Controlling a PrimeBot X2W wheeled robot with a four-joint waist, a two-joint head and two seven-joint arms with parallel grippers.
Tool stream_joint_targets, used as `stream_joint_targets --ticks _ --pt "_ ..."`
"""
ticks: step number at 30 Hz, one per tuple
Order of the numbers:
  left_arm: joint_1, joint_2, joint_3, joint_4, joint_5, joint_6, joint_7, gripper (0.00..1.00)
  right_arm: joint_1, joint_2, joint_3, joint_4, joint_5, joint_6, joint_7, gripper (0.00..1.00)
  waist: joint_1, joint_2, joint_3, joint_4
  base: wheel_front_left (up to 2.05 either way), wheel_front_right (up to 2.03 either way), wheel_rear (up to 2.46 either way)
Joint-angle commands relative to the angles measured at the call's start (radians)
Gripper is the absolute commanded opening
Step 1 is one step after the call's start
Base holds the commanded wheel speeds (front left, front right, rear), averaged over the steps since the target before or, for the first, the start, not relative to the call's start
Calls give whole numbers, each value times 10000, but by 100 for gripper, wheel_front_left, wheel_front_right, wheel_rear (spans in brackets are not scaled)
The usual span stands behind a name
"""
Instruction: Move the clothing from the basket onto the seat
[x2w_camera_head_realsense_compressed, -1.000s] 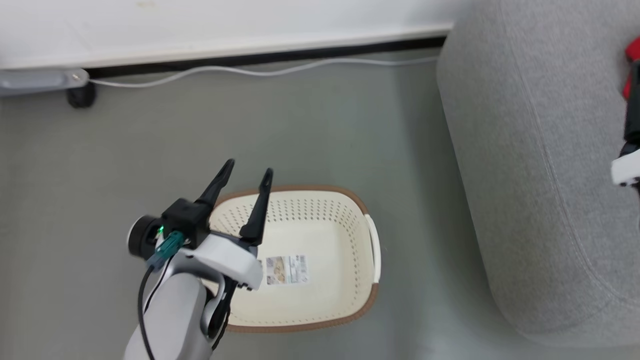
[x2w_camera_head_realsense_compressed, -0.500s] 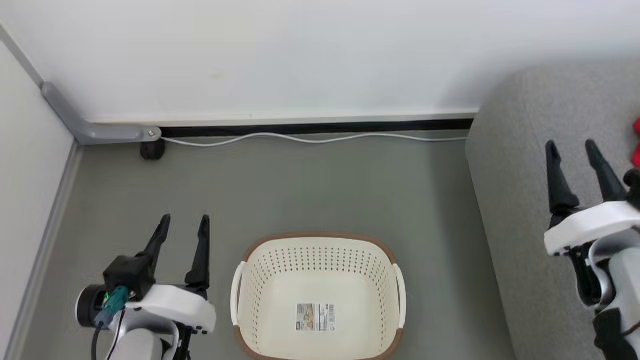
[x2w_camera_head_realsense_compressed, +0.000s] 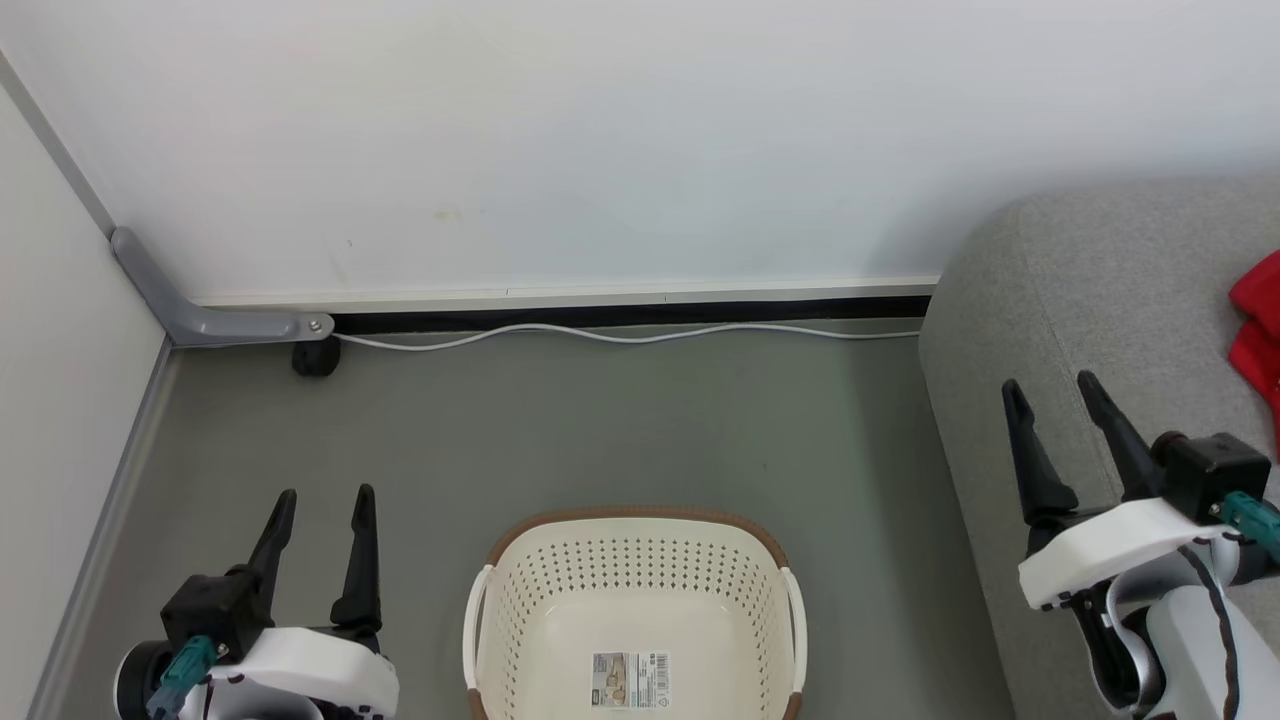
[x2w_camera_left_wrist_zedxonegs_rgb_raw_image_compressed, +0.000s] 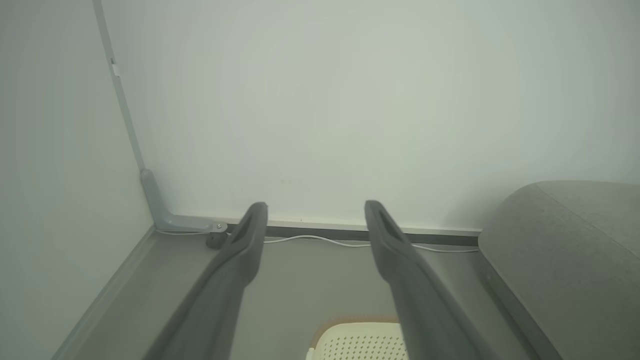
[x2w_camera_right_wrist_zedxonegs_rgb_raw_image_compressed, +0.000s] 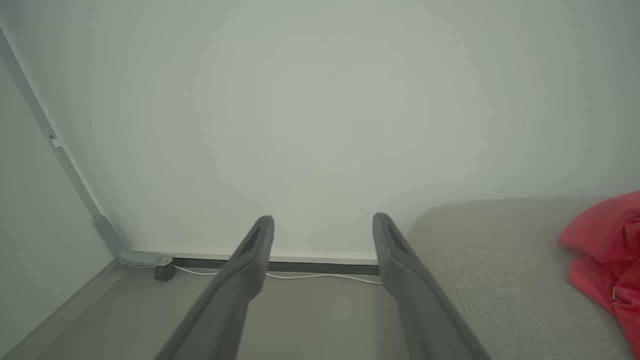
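Cream plastic basket (x2w_camera_head_realsense_compressed: 640, 575), smooth with a faint sheen, brown woven-look rim (x2w_camera_head_realsense_compressed: 640, 514), printed paper sticker (x2w_camera_head_realsense_compressed: 630, 680) on its bottom, sofa (x2w_camera_head_realsense_compressed: 1090, 290) in light grey coarse-weave cloth, matt, clothing (x2w_camera_head_realsense_compressed: 1258, 325) of soft red fabric, floor (x2w_camera_head_realsense_compressed: 620, 420) smooth matt grey, left gripper (x2w_camera_head_realsense_compressed: 326, 492) and right gripper (x2w_camera_head_realsense_compressed: 1048, 382) with matt dark fingers.

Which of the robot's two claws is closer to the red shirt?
The right gripper: it shows against the sofa, where the clothing lies. The left gripper is far off on the basket's other side, over the floor.
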Motion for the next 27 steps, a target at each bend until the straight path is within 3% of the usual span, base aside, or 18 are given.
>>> stream_joint_targets --ticks 1,14,27 --pt "-92 98 298 -299 -76 55 -53 100 87 -12 222 -319 -104 29 -59 100 0 0 -82 -50 0 0 0" --pt "306 96 -9 -482 -414 392 -53 100 703 172 241 -552 -281 29 -59 100 0 0 -230 -260 0 0 0" --pt "382 95 -86 -541 -575 415 -53 100 697 331 -10 -188 -400 29 -59 100 0 0 -158 -288 0 0 0"
